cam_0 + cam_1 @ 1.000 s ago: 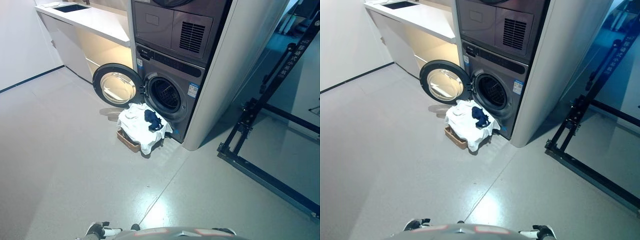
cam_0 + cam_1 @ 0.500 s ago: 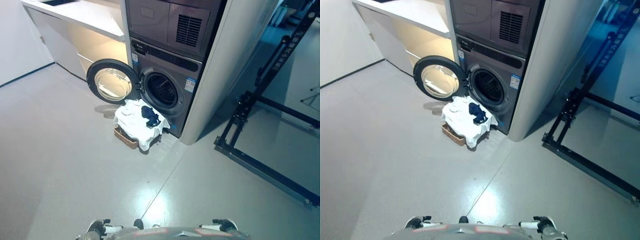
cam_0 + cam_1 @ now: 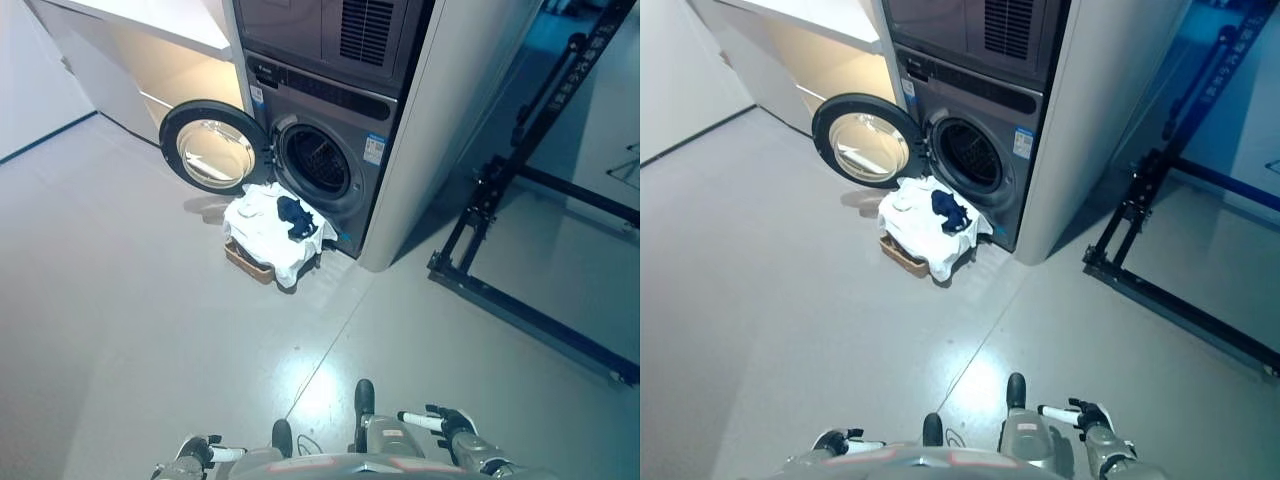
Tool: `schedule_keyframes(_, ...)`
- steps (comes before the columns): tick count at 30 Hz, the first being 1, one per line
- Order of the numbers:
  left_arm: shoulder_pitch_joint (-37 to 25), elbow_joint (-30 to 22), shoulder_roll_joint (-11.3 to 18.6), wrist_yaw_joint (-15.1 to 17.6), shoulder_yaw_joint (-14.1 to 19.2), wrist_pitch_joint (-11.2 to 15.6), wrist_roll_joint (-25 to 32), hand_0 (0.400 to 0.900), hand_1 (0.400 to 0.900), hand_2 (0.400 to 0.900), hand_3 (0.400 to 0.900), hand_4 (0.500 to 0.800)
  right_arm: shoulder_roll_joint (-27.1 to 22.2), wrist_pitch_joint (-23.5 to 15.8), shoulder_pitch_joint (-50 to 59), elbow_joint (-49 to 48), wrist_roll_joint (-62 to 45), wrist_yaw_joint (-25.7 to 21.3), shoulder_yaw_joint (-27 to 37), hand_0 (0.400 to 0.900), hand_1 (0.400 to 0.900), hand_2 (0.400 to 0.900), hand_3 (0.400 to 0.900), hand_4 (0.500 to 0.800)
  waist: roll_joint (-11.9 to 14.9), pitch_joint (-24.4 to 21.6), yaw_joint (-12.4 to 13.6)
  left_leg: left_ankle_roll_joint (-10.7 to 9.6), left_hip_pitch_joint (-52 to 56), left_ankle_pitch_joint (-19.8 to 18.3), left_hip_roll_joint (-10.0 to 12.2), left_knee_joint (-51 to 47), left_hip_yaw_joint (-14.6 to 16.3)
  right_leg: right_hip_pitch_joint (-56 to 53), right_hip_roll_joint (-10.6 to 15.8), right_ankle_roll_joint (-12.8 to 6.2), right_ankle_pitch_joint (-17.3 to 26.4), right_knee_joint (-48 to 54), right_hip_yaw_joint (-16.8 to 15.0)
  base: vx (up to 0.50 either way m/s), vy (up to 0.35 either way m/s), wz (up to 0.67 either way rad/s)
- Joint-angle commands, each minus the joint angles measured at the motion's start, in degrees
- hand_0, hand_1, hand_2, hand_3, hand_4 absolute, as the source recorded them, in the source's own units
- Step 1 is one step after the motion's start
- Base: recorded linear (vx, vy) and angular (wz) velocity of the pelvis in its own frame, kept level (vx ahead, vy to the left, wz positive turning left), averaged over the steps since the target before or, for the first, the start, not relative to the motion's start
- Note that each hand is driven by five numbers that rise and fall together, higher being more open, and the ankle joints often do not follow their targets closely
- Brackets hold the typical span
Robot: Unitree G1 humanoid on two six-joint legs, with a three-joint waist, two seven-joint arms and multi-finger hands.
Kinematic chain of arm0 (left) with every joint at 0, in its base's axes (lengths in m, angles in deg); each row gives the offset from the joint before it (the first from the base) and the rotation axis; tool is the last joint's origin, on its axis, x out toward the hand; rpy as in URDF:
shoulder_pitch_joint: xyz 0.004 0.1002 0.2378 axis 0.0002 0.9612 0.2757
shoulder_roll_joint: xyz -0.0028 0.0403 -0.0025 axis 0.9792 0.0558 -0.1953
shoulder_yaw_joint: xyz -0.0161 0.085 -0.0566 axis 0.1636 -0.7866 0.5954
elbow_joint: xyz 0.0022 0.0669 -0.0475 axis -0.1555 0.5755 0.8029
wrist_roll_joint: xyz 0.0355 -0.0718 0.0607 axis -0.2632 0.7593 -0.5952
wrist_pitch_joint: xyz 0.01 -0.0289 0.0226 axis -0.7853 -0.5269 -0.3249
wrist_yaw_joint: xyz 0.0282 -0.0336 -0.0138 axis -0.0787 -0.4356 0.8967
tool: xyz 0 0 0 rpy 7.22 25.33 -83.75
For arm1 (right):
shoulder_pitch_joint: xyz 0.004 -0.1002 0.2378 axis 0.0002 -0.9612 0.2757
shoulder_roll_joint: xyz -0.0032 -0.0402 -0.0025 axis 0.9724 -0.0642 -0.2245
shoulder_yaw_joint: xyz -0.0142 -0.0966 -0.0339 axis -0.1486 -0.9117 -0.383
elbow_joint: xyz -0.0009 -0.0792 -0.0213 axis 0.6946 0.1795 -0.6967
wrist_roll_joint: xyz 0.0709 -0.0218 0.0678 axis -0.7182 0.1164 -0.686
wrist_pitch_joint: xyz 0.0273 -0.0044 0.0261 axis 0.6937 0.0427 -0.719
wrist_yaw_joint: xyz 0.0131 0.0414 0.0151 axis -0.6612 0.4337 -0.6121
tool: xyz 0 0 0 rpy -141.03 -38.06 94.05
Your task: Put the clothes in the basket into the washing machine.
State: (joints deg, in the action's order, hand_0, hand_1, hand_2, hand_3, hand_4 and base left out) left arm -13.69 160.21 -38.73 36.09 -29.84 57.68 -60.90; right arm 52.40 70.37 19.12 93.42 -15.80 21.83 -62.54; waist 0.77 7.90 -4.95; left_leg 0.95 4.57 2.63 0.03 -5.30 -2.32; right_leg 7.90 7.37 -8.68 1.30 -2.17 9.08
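My right robot hand [image 3: 1088,416] and left robot hand [image 3: 836,441] hang low with loose fingers, holding nothing. At twelve o'clock, well apart, the brown woven basket [image 3: 247,262] heaped with white and navy clothes [image 3: 272,226] sits before the open grey washing machine [image 3: 318,160]. I should walk closer before reaching.

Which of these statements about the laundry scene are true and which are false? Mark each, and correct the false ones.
1. The washing machine door is closed. False: it is swung open to the left.
2. The basket stands on the floor in front of the machine. True.
3. A dark garment lies on top of the white clothes. True.
4. The right hand holds a piece of clothing. False: it holds nothing and shows at the lower edge, far from the basket.
5. The left hand is inside the drum. False: it is at the lower edge.
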Motion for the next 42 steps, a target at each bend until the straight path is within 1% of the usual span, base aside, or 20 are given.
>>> schedule_keyframes(1,-2.33,0.68,-0.67,0.78,0.61,0.34,0.78,0.9,0.9,0.9,0.9,0.8,-4.21,1.19,-3.41,3.86,0.75,-1.77,-1.27,0.9,0.9,0.9,0.9,0.8,-1.67,-2.18,-0.85,0.78,12.1,-11.1,-3.74,0.3,-2.39,7.03,-4.01,0.93,12.84,0.74,-0.63,0.48,-0.173,0.4)
schedule_keyframes(4,-1.38,0.57,-1.33,0.88,1.41,0.22,1.43,0.9,0.9,0.9,0.9,0.8,-4.76,0.98,-3.85,4.7,0.7,-1.45,-0.77,0.9,0.9,0.9,0.9,0.8,-3.2,-4.39,-0.86,-0.44,14.82,-9.95,-0.65,2.93,-2.82,5.69,-7.22,3.23,9.12,-2.22,0.76,0.52,-0.247,0.15)
schedule_keyframes(6,-1.32,0.12,-1.33,1.02,1.47,0.2,2.33,0.9,0.9,0.9,0.9,0.8,-5.07,0.84,-3.24,4.5,0.45,-1.34,-1.16,0.9,0.9,0.9,0.9,0.8,-3.25,-4.19,0.05,-2.43,11.51,-4.92,0.21,12.85,-1.96,2.87,-8.46,4.67,6.03,-4.38,1.39,0.41,-0.25,0.03)
schedule_keyframes(7,-1.32,0.11,-1.33,1.02,1.47,0.2,2.33,0.9,0.9,0.9,0.9,0.8,-5.07,0.83,-3.24,4.51,0.45,-1.34,-1.16,0.9,0.9,0.9,0.9,0.8,-3.26,-4.18,0.04,-2.45,11.46,-5.02,0.23,12.99,-1.97,2.89,-8.47,4.68,5.96,-4.46,1.41,0.35,-0.273,0.0)
schedule_keyframes(8,-1.53,-0.54,-1.31,1.23,1.5,0.19,3.02,0.9,0.9,0.9,0.9,0.8,-5.35,0.7,-2.9,4.11,-0.1,-1.18,-1.26,0.9,0.9,0.9,0.9,0.8,-2.48,-3.38,0.9,-3.7,7.62,-1.03,0.42,23.36,-0.77,-0.03,-8.97,5.78,4.1,-4.65,0.86,0.23,-0.184,0.01)
schedule_keyframes(10,-2.05,-1.24,-1.44,1.61,1.32,0.37,4.18,0.9,0.9,0.9,0.9,0.8,-5.29,0.66,-2.41,3.75,-0.29,-1.24,-1.68,0.9,0.9,0.9,0.9,0.8,-1.16,-2.64,1.51,-4.39,3.64,1.82,0.45,30.3,0.07,-1.35,-8.33,6.34,3.53,-4.87,0.59,0.29,-0.288,0.0)
schedule_keyframes(11,-2.7,-3.25,-1.55,1.98,0.87,0.7,5.63,0.9,0.9,0.9,0.9,0.8,-5.21,0.89,-1.69,3.54,-0.54,-1.14,-2.38,0.9,0.9,0.9,0.9,0.8,0.88,-0.78,3.5,-3.96,-2.5,2.41,0.68,36.64,2.09,-3.86,-7.19,7.07,1.76,-5.18,0.09,0.34,-0.345,-0.03)
schedule_keyframes(13,-2.67,-4.36,-1.67,2.27,0.11,0.99,6.21,0.9,0.9,0.9,0.9,0.8,-5.13,1.1,-1.46,3.69,-0.4,-1.24,-3.13,0.9,0.9,0.9,0.9,0.8,1.82,0.32,6.06,-2.75,-10.68,-0.41,-0.77,38.63,3.6,-6.78,-7.16,7.51,0.19,-5.03,-0.15,0.28,-0.211,-0.06)
schedule_keyframes(16,-2.32,-4.21,-1.68,2.71,-0.03,0.92,6.39,0.9,0.9,0.9,0.9,0.8,-4.99,1.06,-1.21,3.74,-0.06,-1.39,-3.78,0.9,0.9,0.9,0.9,0.8,2.45,0.21,7.57,-2.0,-15.9,-0.88,-0.35,32.95,6.16,-9.5,-7.4,7.05,-1.26,-4.08,-0.01,0.37,-0.113,0.05)
schedule_keyframes(18,-1.83,-3.58,-1.19,3.21,-0.11,0.37,5.1,0.9,0.9,0.9,0.9,0.8,-4.46,0.87,-1.14,3.03,1.27,-1.6,-5.65,0.9,0.9,0.9,0.9,0.8,1.78,-0.24,9.26,-2.97,-18.72,3.37,3.53,18.47,10.86,-13.11,-9.07,6.61,-3.02,-2.81,0.45,0.46,-0.048,0.15)
schedule_keyframes(21,-1.68,-3.29,-0.8,3.83,-0.18,0.13,2.92,0.9,0.9,0.9,0.9,0.8,-4.08,0.72,-1.08,2.8,2.77,-1.93,-7.16,0.9,0.9,0.9,0.9,0.8,0.99,-0.64,10.53,-4.22,-18.5,8.06,4.24,4.16,15.88,-16.99,-10.48,5.85,-4.59,-1.75,0.14,0.36,0.003,0.12)
schedule_keyframes(23,-1.46,-2.86,-0.73,4.06,0.16,0.18,2.15,0.9,0.9,0.9,0.9,0.8,-4.08,0.35,-0.46,2.31,3.06,-2.08,-7.72,0.9,0.9,0.9,0.9,0.8,1.05,-1.03,11.43,-4.02,-19.44,8.28,4.46,0.31,16.63,-19.26,-10.68,5.29,-5.65,-1.63,-0.87,0.44,0.036,-0.18)
schedule_keyframes(28,-0.07,-1.15,-0.27,4.12,1.88,0.24,2.17,0.9,0.9,0.9,0.9,0.8,-3.32,-0.26,0.05,1.55,4.29,-1.69,-9.26,0.9,0.9,0.9,0.9,0.8,1.89,-3.12,13.94,-3.65,-19.99,9.98,3.18,0.3,11.22,-23.12,-10.45,4.77,-7.87,-2.33,-3.55,0.45,0.04,-0.44)
schedule_keyframes(30,-0.13,-0.22,0.44,4.36,2.21,0.1,1.81,0.9,0.9,0.9,0.9,0.8,-2.44,-0.58,-0.07,0.87,4.01,-1.48,-9.54,0.9,0.9,0.9,0.9,0.8,3.46,-4.66,14.71,-3.2,-18.68,11.97,2.0,0.3,9.84,-23.35,-9.32,3.21,-6.24,-5.53,-4.59,0.49,0.107,-0.19)
schedule_keyframes(33,-0.6,-0.26,1.79,4.55,2.5,-0.16,1.69,0.9,0.9,0.9,0.9,0.8,-2.1,-0.71,-0.45,-0.41,3.03,-1.16,-8.61,0.9,0.9,0.9,0.9,0.8,5.18,-4.91,14.0,-1.0,-15.23,10.55,-0.73,0.31,9.3,-17.77,-6.57,-1.62,6.78,-18.0,-5.12,0.29,0.115,-0.06)
schedule_keyframes(34,-0.61,-0.26,1.76,4.55,2.5,-0.16,1.69,0.9,0.9,0.9,0.9,0.8,-2.12,-0.71,-0.45,-0.41,3.03,-1.16,-8.6,0.9,0.9,0.9,0.9,0.8,5.0,-5.03,14.12,-1.04,-15.36,10.61,-0.5,0.31,9.34,-17.64,-6.77,-1.57,6.99,-17.87,-5.24,0.24,0.16,-0.13)
schedule_keyframes(35,-1.2,-0.81,2.3,4.92,2.58,-0.13,2.17,0.9,0.9,0.9,0.9,0.8,-2.19,-0.77,-0.51,-1.07,2.7,-0.99,-8.37,0.9,0.9,0.9,0.9,0.8,4.15,-3.86,13.3,0.2,-12.89,8.85,-0.61,0.85,9.4,-13.68,-5.85,-2.85,14.62,-26.99,-5.13,0.24,0.182,-0.08)
schedule_keyframes(36,-1.67,-1.12,2.53,5.26,2.44,-0.16,2.42,0.9,0.9,0.9,0.9,0.8,-2.23,-0.7,-0.55,-1.27,2.51,-0.92,-8.27,0.9,0.9,0.9,0.9,0.8,3.31,-3.1,12.76,0.74,-11.31,7.89,-0.37,1.13,8.79,-11.4,-5.79,-2.85,16.3,-31.5,-4.98,0.34,0.251,0.01)
schedule_keyframes(39,-2.88,-1.82,3.1,5.42,1.93,-0.3,2.92,0.9,0.9,0.9,0.9,0.8,-2.37,-0.59,-1.32,-1.49,1.77,-1.12,-7.16,0.9,0.9,0.9,0.9,0.8,0.34,-1.22,10.7,2.18,-7.14,5.37,0.52,1.47,7.43,-3.8,-3.99,-0.52,13.92,-40.55,-1.22,0.29,0.19,0.14)
schedule_keyframes(42,-3.91,-2.0,3.4,5.87,1.78,0.01,3.38,0.9,0.9,0.9,0.9,0.8,-2.66,-0.29,-2.31,-0.86,1.17,-1.42,-6.3,0.9,0.9,0.9,0.9,0.8,0.19,-0.11,7.93,1.61,-3.02,3.56,-0.08,0.4,5.93,1.44,0.01,1.24,7.13,-33.17,3.1,0.35,0.018,0.28)
